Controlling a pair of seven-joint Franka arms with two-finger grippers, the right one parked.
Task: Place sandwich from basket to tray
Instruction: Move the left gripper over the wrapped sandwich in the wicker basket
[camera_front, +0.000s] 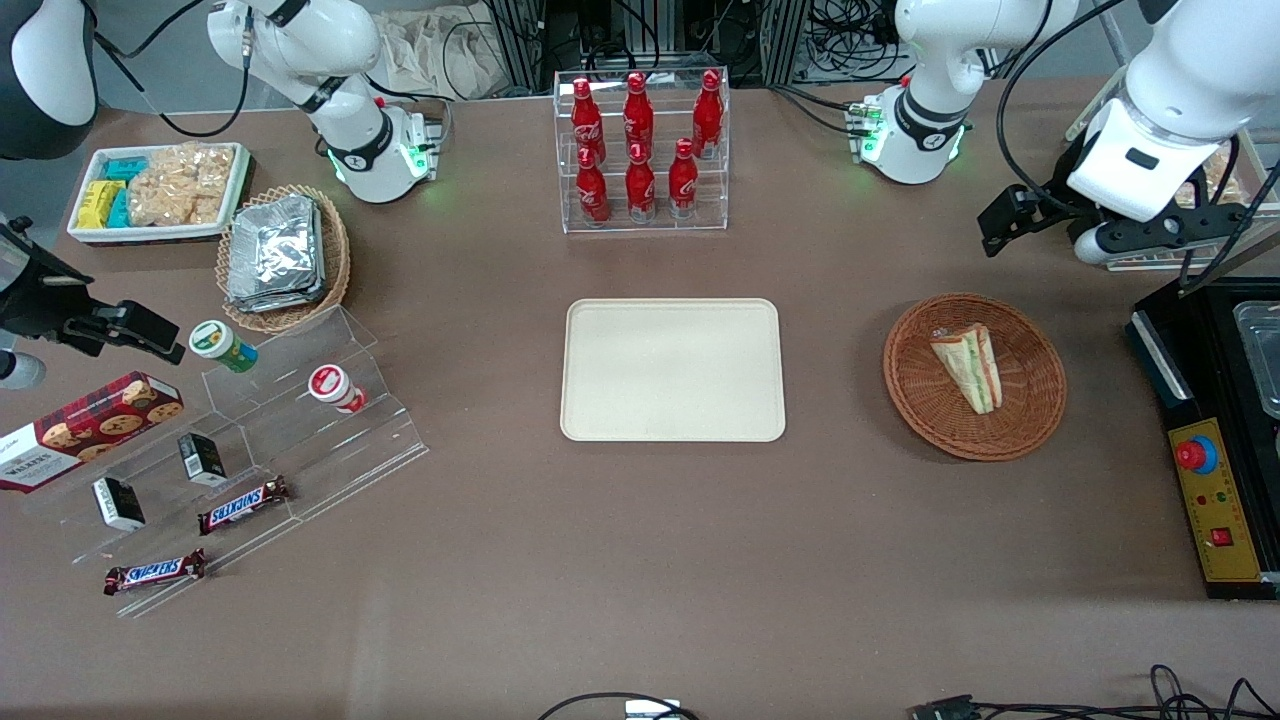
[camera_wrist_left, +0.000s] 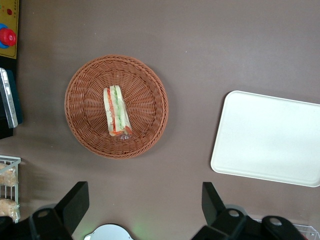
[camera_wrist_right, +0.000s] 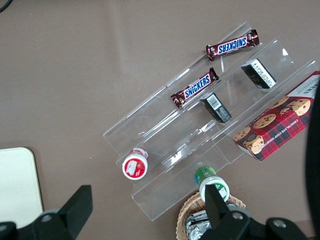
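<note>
wrapped sandwich lies in the basket at right of the front frame (light, squashy, slippery); grip across its bread faces. gripper hovers open, well above.

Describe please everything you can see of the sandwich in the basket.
The sandwich is a small triangular wedge of pale bread with green, orange-red and yellow filling layers, in clear wrap. It lies flat near the middle of the round reddish-brown wicker basket, touching only the weave, with nothing else in the basket. Its narrow end points toward the front camera. The gripper hangs above the table beside the basket, fingers open, not touching the sandwich. The cream tray lies apart from the basket.
</note>
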